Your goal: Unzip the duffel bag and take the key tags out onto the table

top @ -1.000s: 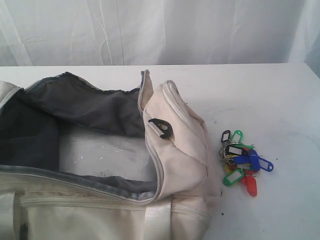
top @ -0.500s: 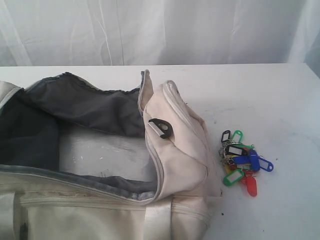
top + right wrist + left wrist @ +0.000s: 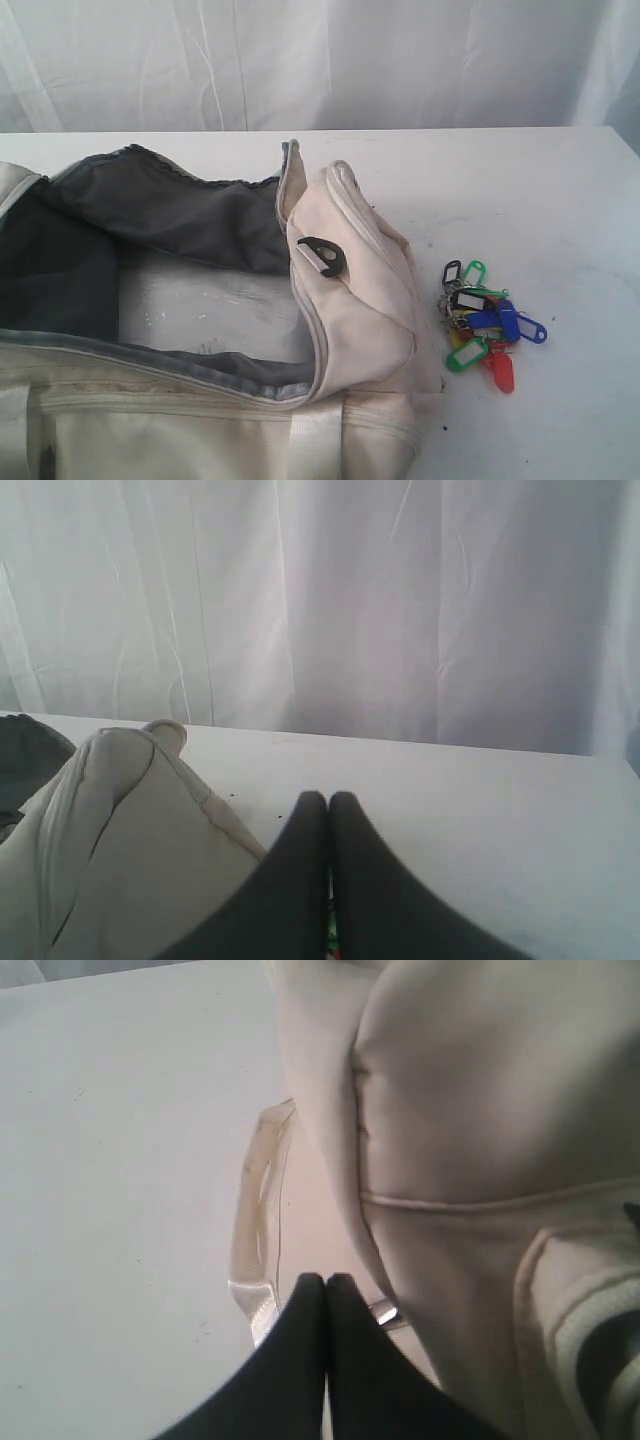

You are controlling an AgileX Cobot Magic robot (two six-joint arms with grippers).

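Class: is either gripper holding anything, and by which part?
Nothing is held: the left gripper and right gripper are shut empty; the key tags lie loose on the table.

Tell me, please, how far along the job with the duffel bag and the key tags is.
Done: the duffel bag gapes unzipped, its dark lining showing, and the key tags lie on the table beside the bag's end. In hand: nothing; the left gripper and the right gripper are both shut and hold nothing. Left: no step of the task that I can see.
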